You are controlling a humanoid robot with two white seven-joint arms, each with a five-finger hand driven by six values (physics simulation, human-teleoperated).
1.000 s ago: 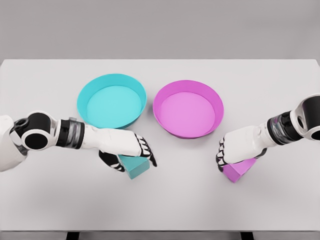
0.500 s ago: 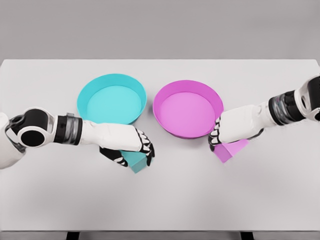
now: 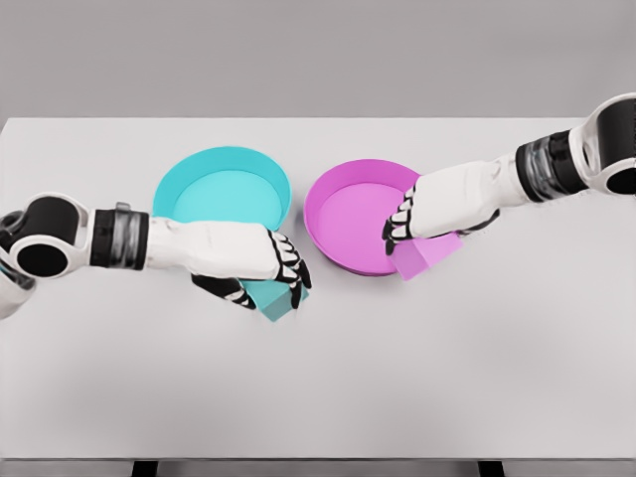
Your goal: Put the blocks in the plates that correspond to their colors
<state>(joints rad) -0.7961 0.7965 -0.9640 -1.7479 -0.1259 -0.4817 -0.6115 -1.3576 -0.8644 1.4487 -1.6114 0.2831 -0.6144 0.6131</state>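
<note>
The left hand (image 3: 260, 266) is closed around the teal block (image 3: 270, 297). Its fingers (image 3: 294, 273) curl over the top and the right side of the block, and the thumb side goes under the palm, so only the lower part of the block shows. The block is tilted, with one corner pointing down. It is just in front of the teal plate (image 3: 199, 169), near the plate's front right rim, but not inside it. The left arm comes in from the left edge and lies almost level across the white table (image 3: 328, 397), with the back of the hand turned up.

The right hand (image 3: 429, 211) is closed on the pink block (image 3: 427, 253). The fingers wrap its upper left part, and the block hangs below the palm, tilted. The block is over the front right rim of the pink plate (image 3: 343, 214), partly above the plate and partly above the table. The right arm comes in from the upper right and slopes down to the left, with the wrist nearly straight.

The two plates stand side by side, close together.
</note>
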